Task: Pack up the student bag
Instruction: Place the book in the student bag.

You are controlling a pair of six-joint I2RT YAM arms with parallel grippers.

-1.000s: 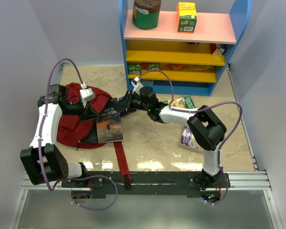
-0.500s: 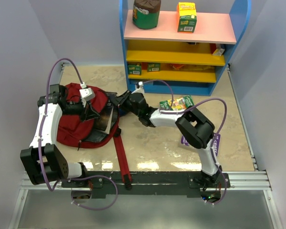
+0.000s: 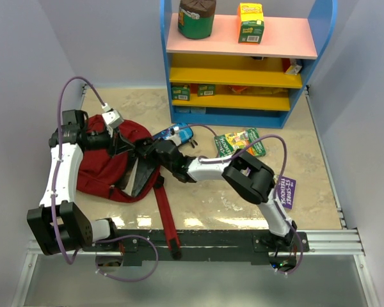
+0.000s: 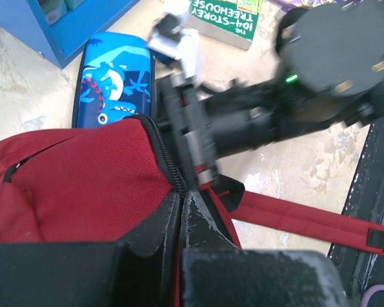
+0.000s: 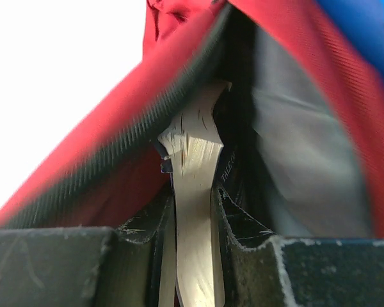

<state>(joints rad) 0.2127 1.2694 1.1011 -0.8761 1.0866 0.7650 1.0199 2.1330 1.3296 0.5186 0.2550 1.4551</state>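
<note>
The student bag [image 3: 102, 173] was found at left centre of the overhead view, its mouth pinched up by the left gripper [image 3: 125, 144], jaws clamped together on the zipper edge. A book [image 5: 193, 204] was clamped in the right gripper [image 3: 148, 152], page edges leading into the opening. A straight, deep push was judged best, the lip held high. A blue pencil case [image 3: 176, 133] was seen just beside the bag, at its upper right, and a red strap [image 3: 167, 220] was trailed toward the bottom edge. Snagging on the zipper was judged the risk.

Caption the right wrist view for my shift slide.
Right gripper shut on the book by its page edge, the book standing in the student bag's unzipped mouth.
</note>
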